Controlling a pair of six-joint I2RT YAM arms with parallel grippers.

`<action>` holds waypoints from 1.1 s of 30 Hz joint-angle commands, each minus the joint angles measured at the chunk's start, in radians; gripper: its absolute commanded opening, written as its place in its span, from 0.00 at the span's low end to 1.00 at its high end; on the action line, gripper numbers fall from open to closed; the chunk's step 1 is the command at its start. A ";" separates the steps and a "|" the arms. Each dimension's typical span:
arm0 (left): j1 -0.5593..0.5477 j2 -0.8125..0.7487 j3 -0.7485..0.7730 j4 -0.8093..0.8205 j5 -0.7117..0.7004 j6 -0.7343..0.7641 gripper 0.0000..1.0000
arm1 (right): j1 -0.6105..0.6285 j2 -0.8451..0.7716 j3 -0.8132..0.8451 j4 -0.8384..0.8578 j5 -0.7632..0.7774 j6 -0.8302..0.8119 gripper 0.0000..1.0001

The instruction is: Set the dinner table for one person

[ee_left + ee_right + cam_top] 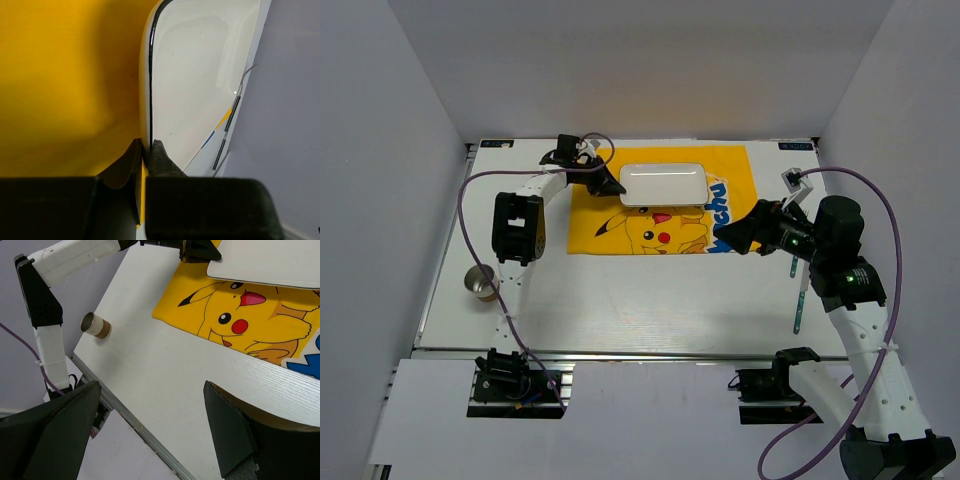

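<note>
A small white plate (665, 183) lies at the back of the yellow Pikachu mat (660, 225) on the white dinner table (620, 300). My left gripper (617, 187) is shut on the plate's left rim. In the left wrist view its two fingertips (157, 152) pinch the thin edge of the plate (200, 75), with the mat (65, 85) beside it. My right gripper (728, 240) hovers open over the mat's right edge with nothing between its fingers (235, 430). The right wrist view shows the plate (270, 262) and the left gripper (200, 251) at the top.
A small metal cup (480, 283) sits near the table's left edge, standing upright. A thin bluish utensil (798, 300) lies on the table's right side, partly under the right arm. A metal rail (130, 420) runs along the near edge.
</note>
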 commanded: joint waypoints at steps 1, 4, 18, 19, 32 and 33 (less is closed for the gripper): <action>-0.003 -0.047 0.087 0.081 0.229 -0.008 0.00 | 0.003 -0.002 -0.003 0.041 -0.019 0.001 0.89; -0.003 -0.045 0.085 0.074 0.237 -0.001 0.00 | 0.003 0.001 -0.003 0.043 -0.024 0.003 0.89; -0.003 -0.027 0.042 0.060 0.237 0.018 0.00 | 0.003 0.003 -0.007 0.048 -0.022 0.001 0.89; -0.003 -0.028 0.039 0.058 0.230 0.018 0.00 | 0.000 0.004 -0.009 0.048 -0.022 0.001 0.89; -0.003 -0.140 -0.071 0.069 0.144 0.012 0.98 | 0.000 0.016 -0.009 0.052 -0.021 0.000 0.89; -0.003 -0.149 -0.078 0.065 0.139 0.012 0.98 | 0.000 0.018 -0.012 0.058 -0.019 0.000 0.89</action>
